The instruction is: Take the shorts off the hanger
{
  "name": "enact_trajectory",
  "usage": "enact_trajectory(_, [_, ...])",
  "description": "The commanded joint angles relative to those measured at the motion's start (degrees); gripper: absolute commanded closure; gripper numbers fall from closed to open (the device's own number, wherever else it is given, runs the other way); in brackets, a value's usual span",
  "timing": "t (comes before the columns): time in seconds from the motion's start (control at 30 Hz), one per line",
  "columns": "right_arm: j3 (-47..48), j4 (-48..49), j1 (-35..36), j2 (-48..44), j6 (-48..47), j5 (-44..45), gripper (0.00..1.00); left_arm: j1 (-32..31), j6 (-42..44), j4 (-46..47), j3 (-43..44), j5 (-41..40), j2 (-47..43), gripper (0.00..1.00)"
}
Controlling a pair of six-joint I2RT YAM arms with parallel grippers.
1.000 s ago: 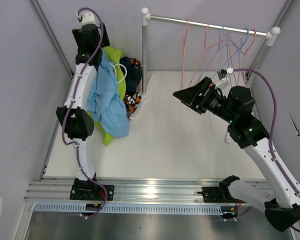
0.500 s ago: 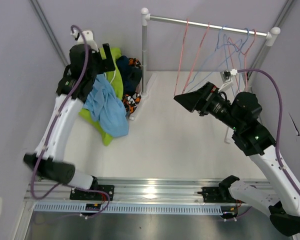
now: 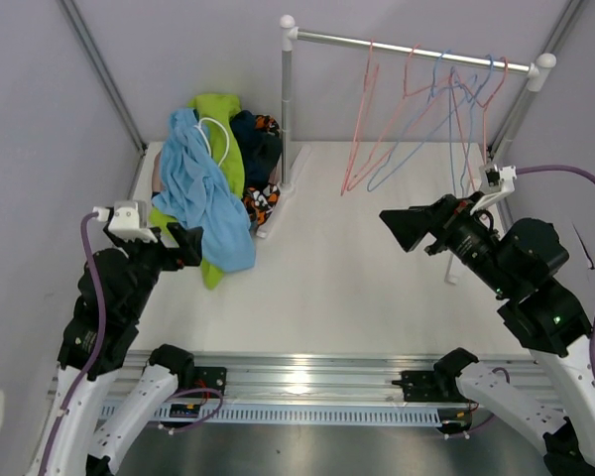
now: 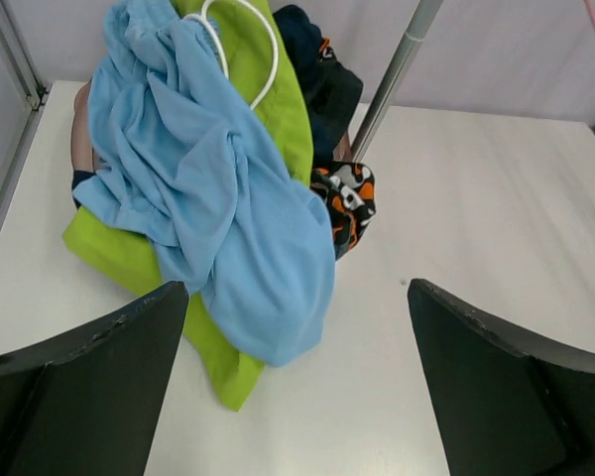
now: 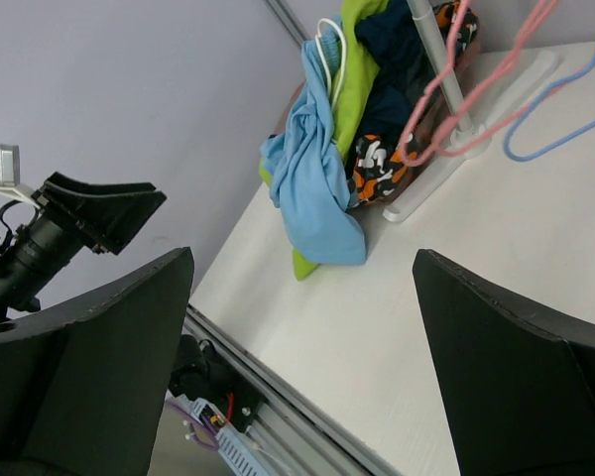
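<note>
Just ahead of left gripper [image 3: 181, 248], shorts [image 3: 213, 188] heaped

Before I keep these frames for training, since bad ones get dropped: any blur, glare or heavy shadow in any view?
Top external: even, soft light, all sharp, one glare patch on the metal rail. Left wrist: the shorts crisp, faint shadow beneath; left fingers dark, detail lost. Right wrist: tilted, sharp; right fingers likewise black silhouettes.
</note>
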Motion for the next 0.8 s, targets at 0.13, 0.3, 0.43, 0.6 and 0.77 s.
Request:
enact_trajectory(0.13, [-0.6,-1.7,0.2,-2.5,-3.6,0.4,0.01,0.0,-0.8,-0.8,-6.8,-2.1,-9.3,0.01])
enact_trajectory(0.3, [-1.2,-1.9,0.2,-3.0,-3.8,1.2,0.01,0.0,-1.0,-2.6,-6.9,-3.3,-7.9,0.01])
enact_trajectory(0.43, [-1.4,-2.9,0.3,-3.4,-4.9,3.4,0.01,0.0,-1.0,-2.7,-7.0,-3.1,-8.0,0.01])
enact_trajectory(0.6, [-1.7,-3.3,0.2,-3.3,-6.7,5.1,0.0,0.0,0.1,-2.4,-6.7,-4.1,-7.8,0.01])
enact_trajectory(0.77, [-2.5,-2.6,0.2,-3.3,-9.4,6.8,0.01,0.0,0.3,-2.0,-4.8,-6.3,-5.9,0.01])
